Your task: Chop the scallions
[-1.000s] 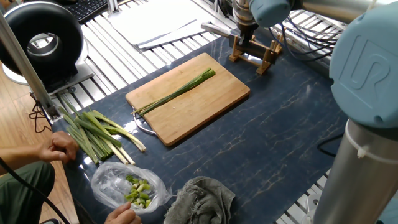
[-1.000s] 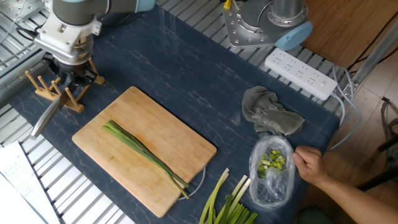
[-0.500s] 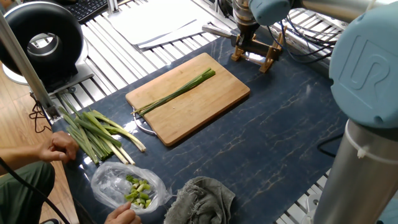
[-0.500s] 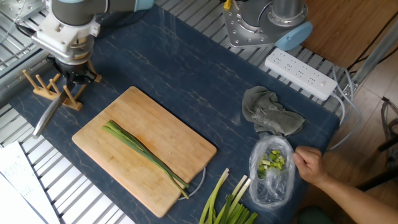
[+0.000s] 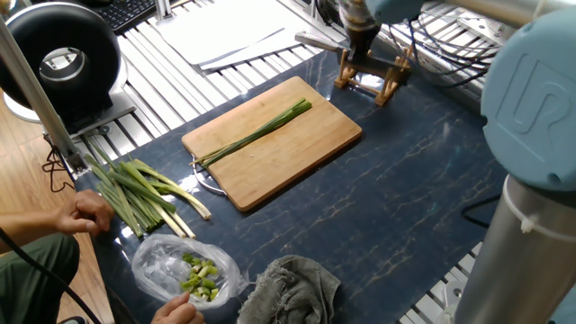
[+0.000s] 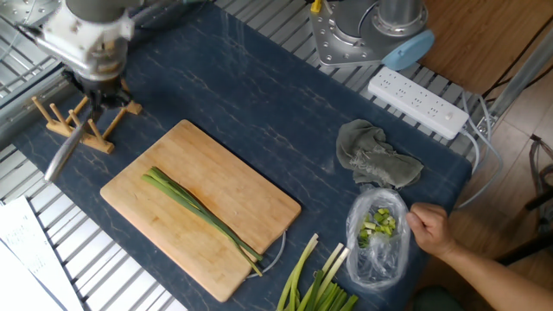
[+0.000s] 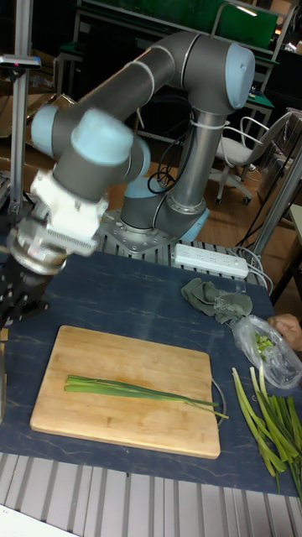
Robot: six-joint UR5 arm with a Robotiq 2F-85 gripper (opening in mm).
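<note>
Gripper [image 6: 97, 86] at wooden rack [image 6: 82, 121], clamped on knife [image 6: 69, 149]; handle sticks out past table [image 6: 259, 95] edge. Scallions [image 6: 200, 214]: one bunch of few slender stalks, exact count unclear, whole, lying diagonally on one cutting board [image 6: 251, 194]. One thicker bundle of stalks [image 6: 315, 285] off board near front edge. One clear bag [image 6: 378, 231] with green-white chunks, one person's hand [image 6: 429, 228] touching it. One grey rag [image 6: 376, 160]. One power strip [image 6: 418, 99].
</note>
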